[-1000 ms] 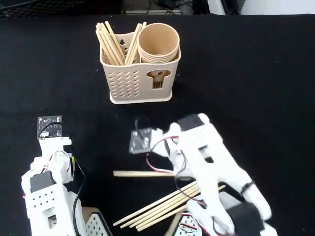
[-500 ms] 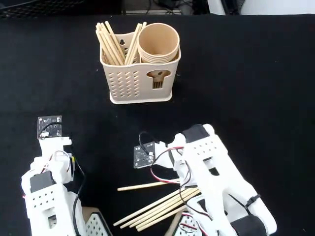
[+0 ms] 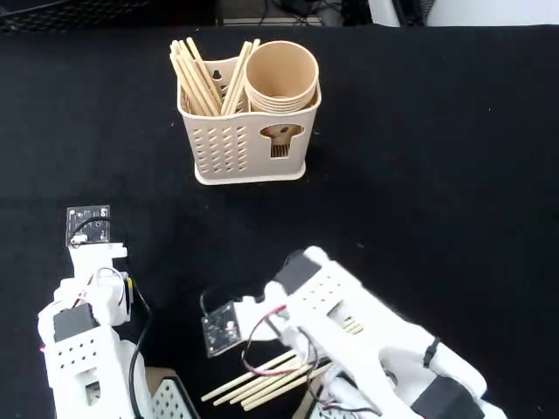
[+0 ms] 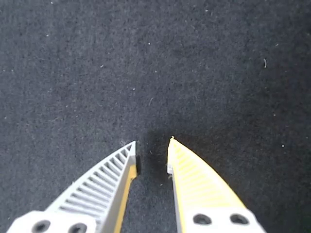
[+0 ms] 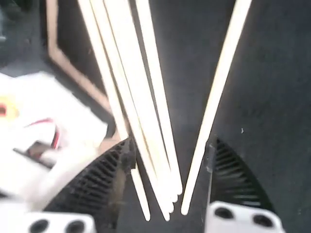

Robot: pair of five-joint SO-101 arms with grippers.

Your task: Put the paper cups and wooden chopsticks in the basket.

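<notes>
Right arm swung left and nearer over the loose chopsticks (image 5: 124, 87); right gripper (image 5: 170, 143) open astride them. Light, stiff, roll easily, so pinch bundle mid-length, firmly

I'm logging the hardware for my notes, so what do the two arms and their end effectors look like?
The left arm and right arm are white plastic with exposed wires and small square circuit boards, one on the left and one on the right. The left end effector has tapered ribbed fingers, one pale grey, one yellow. The right end effector has black ribbed fingers.
</notes>
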